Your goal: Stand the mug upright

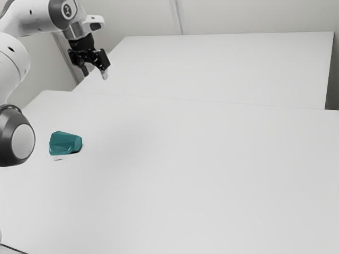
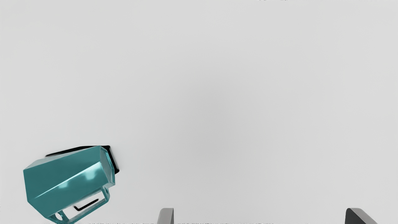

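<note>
The gripper (image 1: pixel 95 73) is at the exterior view's upper left, raised above the table and apart from the mug. A teal faceted mug (image 1: pixel 65 143) lies on its side on the white table, at the exterior view's left. In the wrist view the mug (image 2: pixel 70 182) shows its handle along one side, off to the side of the nearer finger. The gripper (image 2: pixel 259 216) stands open there, its two fingertips wide apart with bare table between them.
The white table (image 1: pixel 201 174) spreads beneath the arm. Another white surface (image 1: pixel 228 69) adjoins it at the back, with a pale wall (image 1: pixel 254 16) behind. The arm's rounded dark joint (image 1: pixel 16 138) is close to the mug in the exterior view.
</note>
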